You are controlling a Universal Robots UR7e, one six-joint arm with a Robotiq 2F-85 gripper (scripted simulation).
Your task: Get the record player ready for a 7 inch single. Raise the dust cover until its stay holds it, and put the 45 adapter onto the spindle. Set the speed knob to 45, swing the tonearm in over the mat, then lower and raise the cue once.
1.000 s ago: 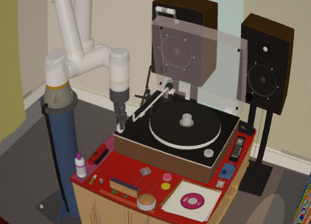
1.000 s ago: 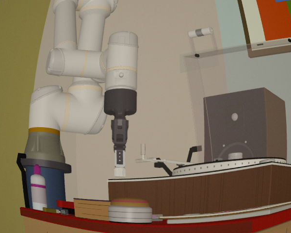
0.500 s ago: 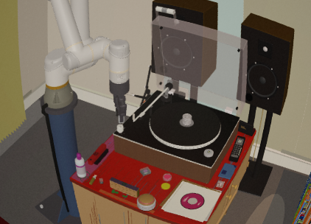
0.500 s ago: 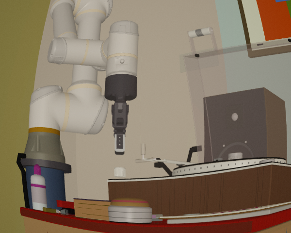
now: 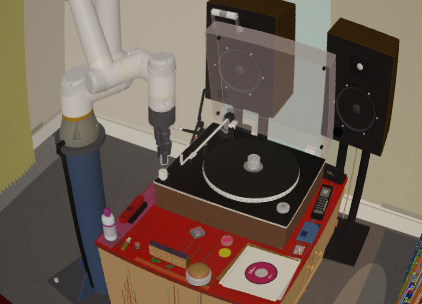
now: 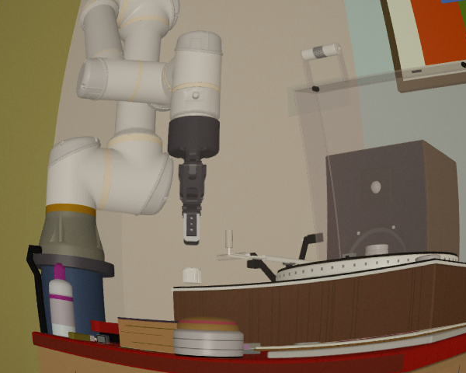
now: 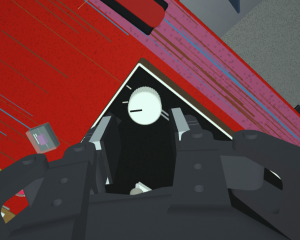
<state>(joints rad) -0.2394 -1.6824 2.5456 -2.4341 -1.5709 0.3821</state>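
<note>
The white ribbed speed knob sits on the turntable's near left corner, its black pointer line aimed at one of the tick marks. My gripper hangs a short way straight above the knob, open and empty. The clear dust cover stands raised behind the platter. The silver 45 adapter sits on the spindle at the centre of the black mat. The tonearm lies along the deck's left side with its headshell towards the front corner.
The deck's left front corner lies right under the gripper, above the red tabletop. A white bottle, a brush block, a round puck and a sleeved single lie in front. Two speakers stand behind.
</note>
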